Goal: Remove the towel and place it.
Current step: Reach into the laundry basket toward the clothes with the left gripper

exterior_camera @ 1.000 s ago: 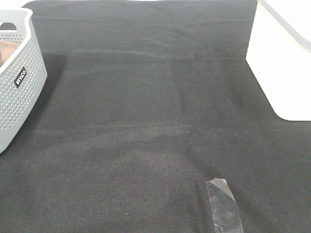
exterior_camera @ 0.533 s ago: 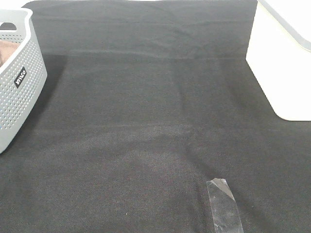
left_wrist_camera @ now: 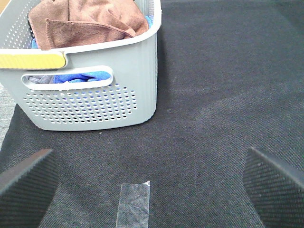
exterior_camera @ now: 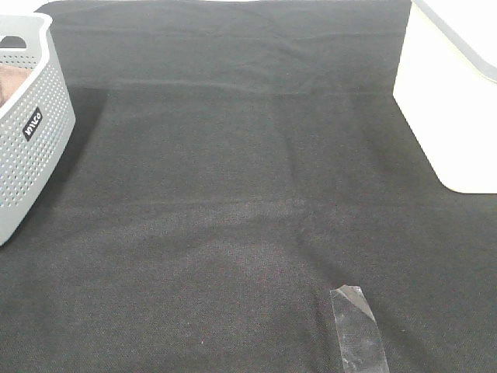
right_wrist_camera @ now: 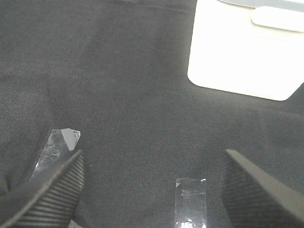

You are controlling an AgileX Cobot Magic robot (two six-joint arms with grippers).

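Looking down from the high camera, you see the black-clothed surface (exterior_camera: 233,194) with a grey perforated basket (exterior_camera: 31,155) at its left edge. A white bin (exterior_camera: 450,116) stands at the right and a clear tape strip (exterior_camera: 359,330) lies near the front. Neither arm shows here. The basket's small black label (exterior_camera: 33,123) carries white letters too small to read surely.

From the left wrist camera, the towel (left_wrist_camera: 90,21) lies bunched on top inside the basket, over a blue cloth (left_wrist_camera: 80,76). Your left end effector (left_wrist_camera: 152,175) hangs spread wide and empty, short of the basket wall. The yellow strip (left_wrist_camera: 31,60) on the rim shows no writing. Expect the towel to be light, soft and limp. Pinch a raised fold near its top. It will likely drape and may drag the blue cloth along.

From the right wrist camera, your right end effector (right_wrist_camera: 152,187) is spread too, holding nothing, over bare cloth with the white bin beyond.
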